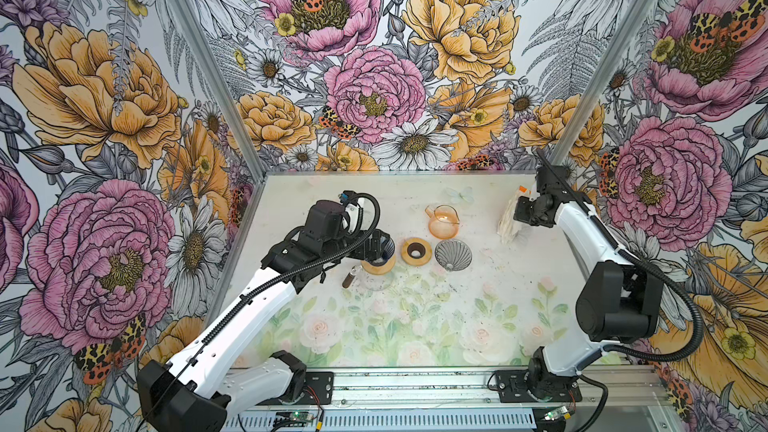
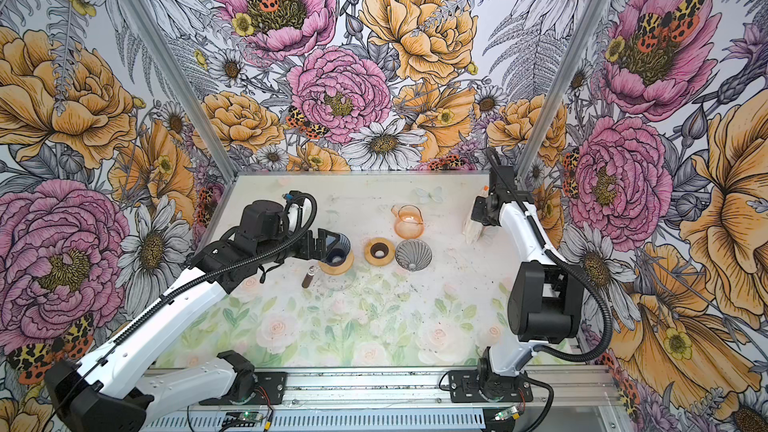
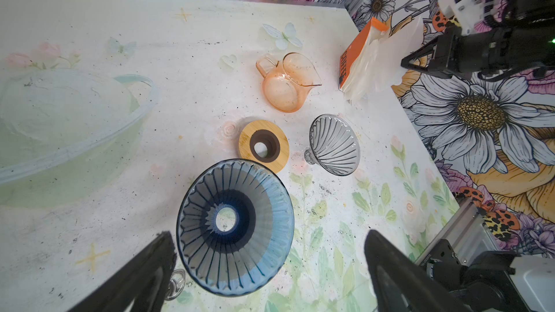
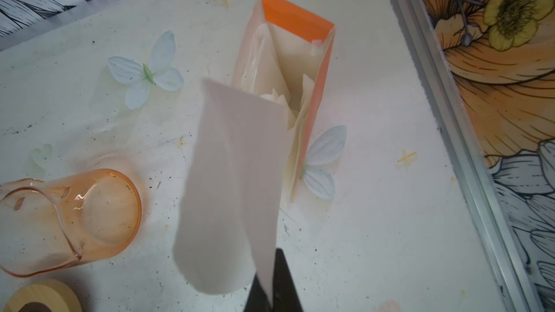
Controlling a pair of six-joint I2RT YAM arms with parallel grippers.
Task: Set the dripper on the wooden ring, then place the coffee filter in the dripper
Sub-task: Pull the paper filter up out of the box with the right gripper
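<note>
We start with the table (image 1: pixel 374 326), whose pale floral top carries everything in a band across its middle. Our left gripper (image 1: pixel 376 247) hangs at the left end of that band, jaws spread wide and gripping nothing, just beside the blue dripper (image 3: pixel 264 199). The dripper sits upright on a wooden collar (image 1: pixel 379 271).

Our right gripper (image 1: pixel 519 214) is far to the right, near the back, clamped onto the coffee filter (image 4: pixel 228 190) by one edge. Next to it stands the orange filter box (image 4: pixel 322 70), its mouth open and more filters inside. The filter's long axis runs straight out from the fingertips toward that box. We cannot tell whether its far end has cleared the mouth.

We take the blue dripper as the target. From the right gripper it lies to our left and nearer the front. The orange pitcher (image 1: pixel 444 222) and a grey dripper (image 1: pixel 453 254), standing upright, lie between. The left gripper is nearer the dripper but empty, so in our judgement the right arm must carry the filter across.
</note>
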